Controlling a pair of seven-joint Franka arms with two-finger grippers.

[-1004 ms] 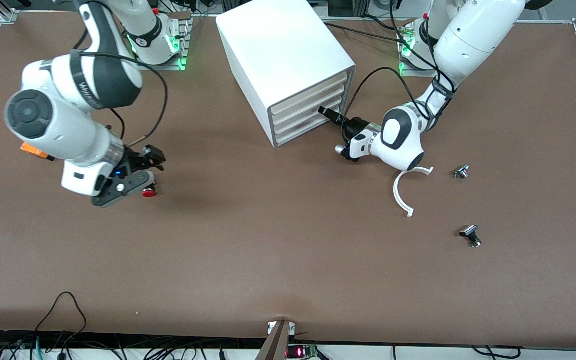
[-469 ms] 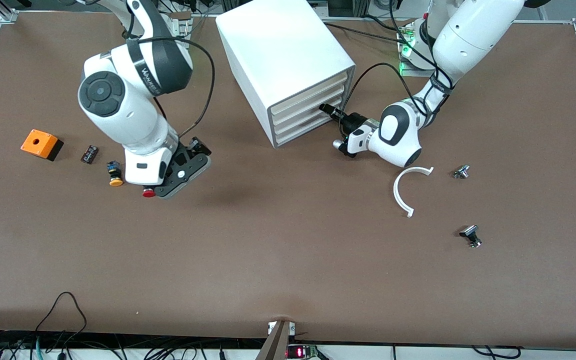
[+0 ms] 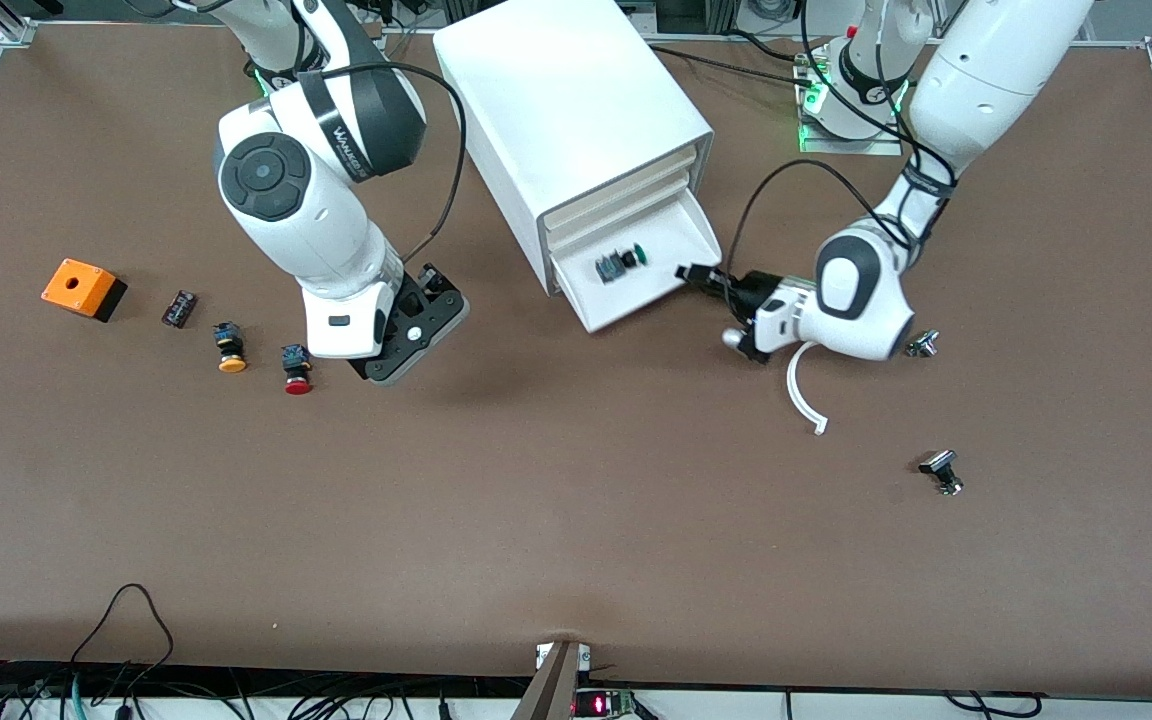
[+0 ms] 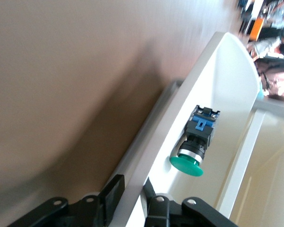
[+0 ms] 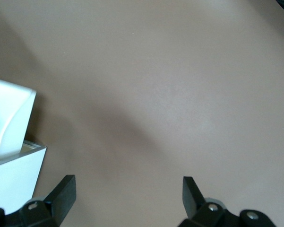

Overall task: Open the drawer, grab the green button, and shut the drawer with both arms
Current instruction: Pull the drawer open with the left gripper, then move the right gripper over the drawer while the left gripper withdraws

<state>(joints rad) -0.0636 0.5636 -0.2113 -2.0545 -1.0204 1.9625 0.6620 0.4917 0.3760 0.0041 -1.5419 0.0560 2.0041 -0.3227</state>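
Gripping front wall of drawer (image 3: 681,228) with left gripper (image 3: 696,275), pinched on it, drawn out | button (image 3: 622,262) exposed inside | right gripper (image 3: 426,315) spread over table, ready for pick.

Toward the right arm's end of the table (image 3: 576,520) you have an orange box (image 3: 83,288) with a round hole in its top. Beside it lies a small black block (image 3: 179,308), then a yellow-orange-capped button (image 3: 230,349), then a red-capped button (image 3: 296,370), all four apart from one another in a loose row that runs toward the table's middle.

Toward the left arm's end you see a curved white strip (image 3: 802,390) lying flat. Near it sits a small metal part (image 3: 923,344), and another small metal part with a dark top (image 3: 942,471) lies nearer to the front camera, well apart from the first.
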